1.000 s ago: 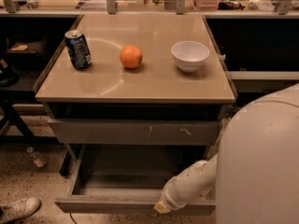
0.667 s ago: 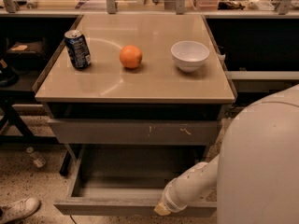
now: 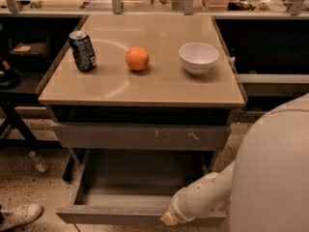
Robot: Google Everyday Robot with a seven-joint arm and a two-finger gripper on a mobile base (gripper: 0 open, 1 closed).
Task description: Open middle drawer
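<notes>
Plainly, a tan tabletop (image 3: 159,88) fills the upper half of the view, and three things stand on it in a loose row, well apart: a dark blue soda can (image 3: 82,50) upright at the left, an orange (image 3: 137,58) near the middle, and a white bowl (image 3: 198,58) at the right. Behind the table runs a cluttered ledge with metal posts, dark shelving opens on either side, and a speckled floor (image 3: 29,187) lies below, with a pale shoe (image 3: 19,215) at the bottom left corner. Under the tabletop sits a grey drawer front with white scratch marks (image 3: 140,137), closed. Below it the middle drawer (image 3: 106,215) stands open, jutting far out toward the camera at the bottom of the view. It is wide and shallow, grey, with a plain flat front panel that carries no handle, and its bare floor and low side walls show from above. The robot's white body (image 3: 275,173) bulks at the lower right, and its pale arm (image 3: 207,195) reaches down and leftward over the drawer's right part. The gripper (image 3: 169,219) is at the arm's end, right at the top edge of the drawer's front panel, a little right of the panel's middle. Only a yellowish tip of it shows against the panel, so I cannot tell whether it is apart, together or clamped on the panel.
</notes>
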